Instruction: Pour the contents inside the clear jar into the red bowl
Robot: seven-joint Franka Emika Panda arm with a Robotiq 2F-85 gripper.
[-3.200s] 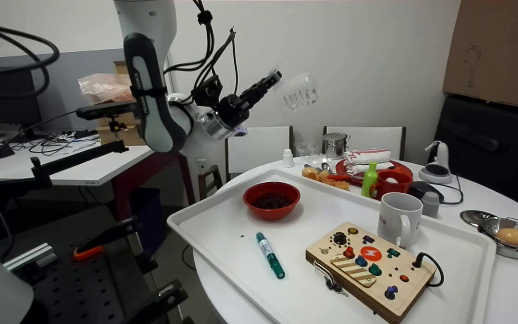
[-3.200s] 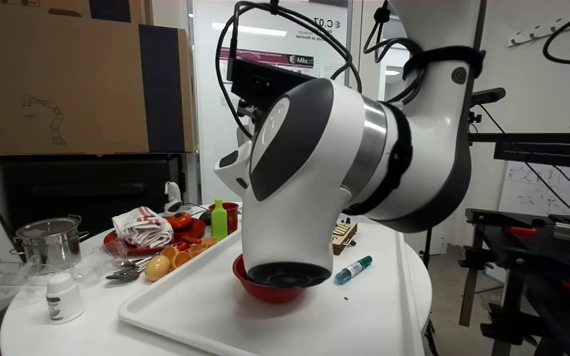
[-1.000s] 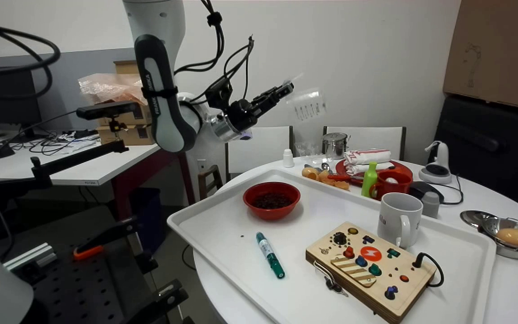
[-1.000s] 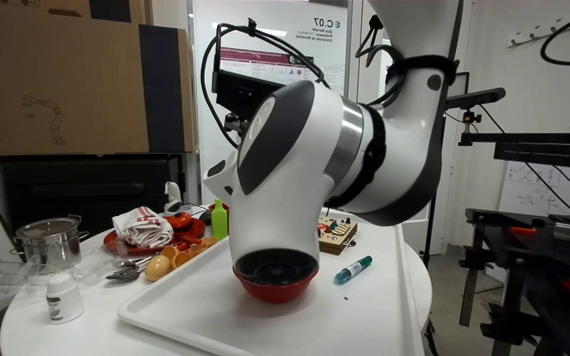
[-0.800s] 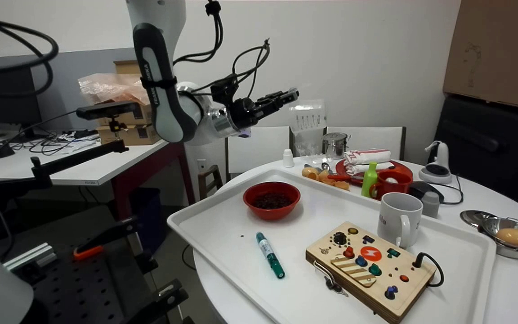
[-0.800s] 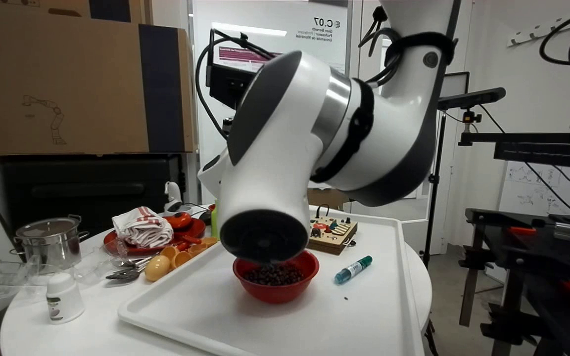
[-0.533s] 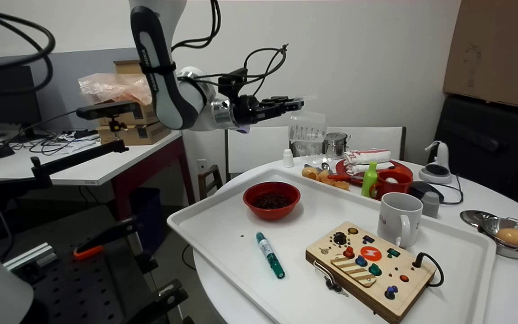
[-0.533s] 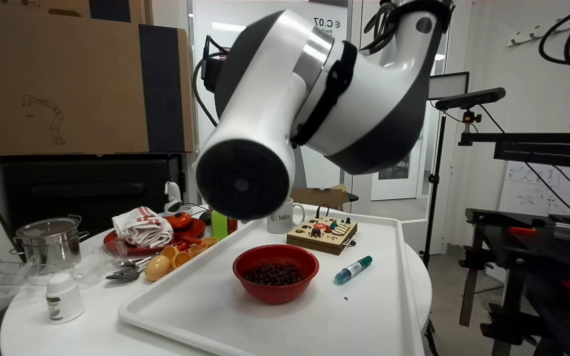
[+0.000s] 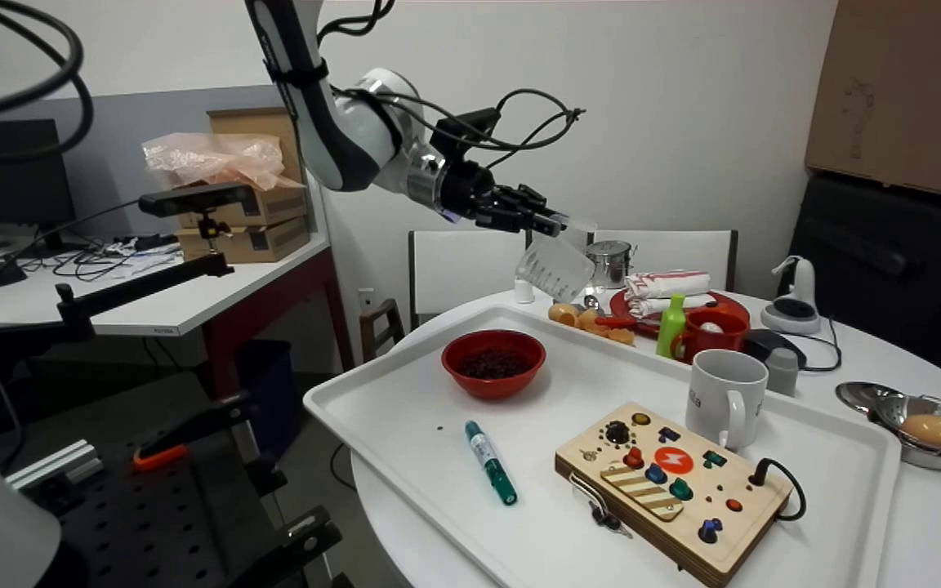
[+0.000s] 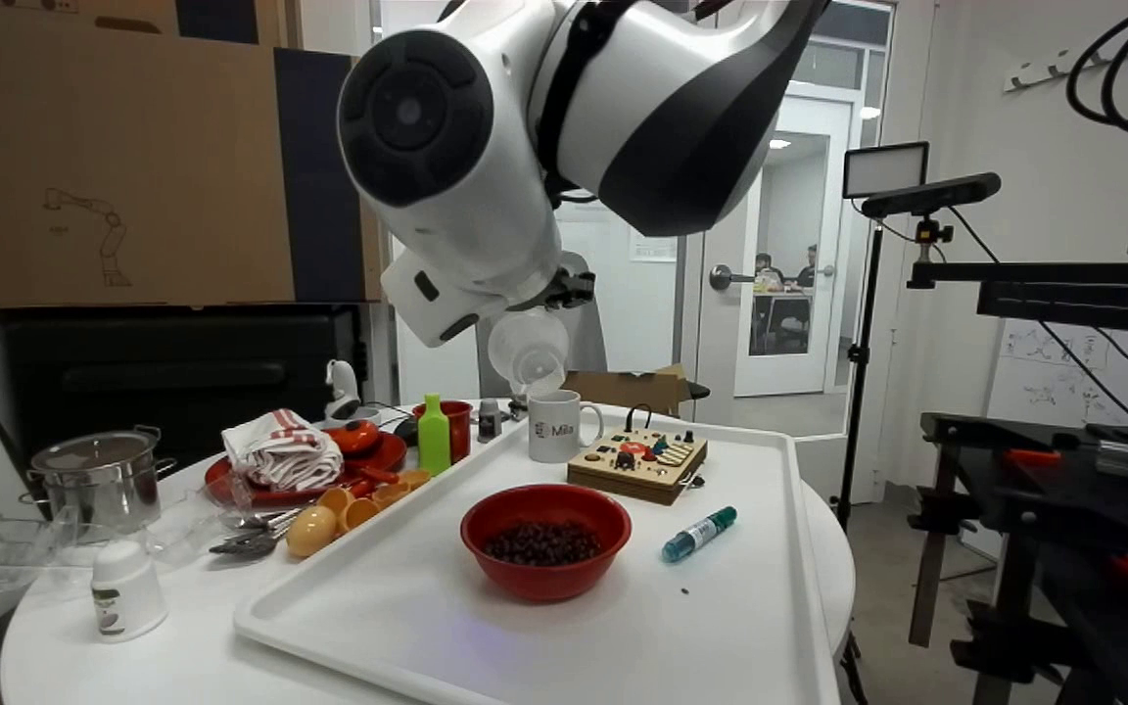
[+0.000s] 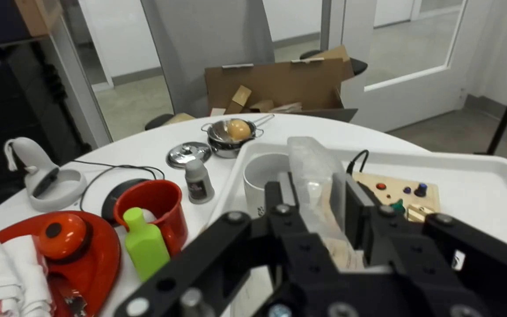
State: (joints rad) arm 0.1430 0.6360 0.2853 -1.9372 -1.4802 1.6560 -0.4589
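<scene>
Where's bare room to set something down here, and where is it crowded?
In an exterior view, bare tray stretches from the red bowl to the near rim; more lies between bowl, marker and button box. Crowded: the table alongside, where towel, red plate, green bottle and red cup cluster.

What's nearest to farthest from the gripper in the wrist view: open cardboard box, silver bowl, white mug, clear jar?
1. Clear jar: between the fingers.
2. White mug: just beyond, left.
3. Silver bowl: past the mug, left.
4. Open cardboard box: beyond the table.
</scene>
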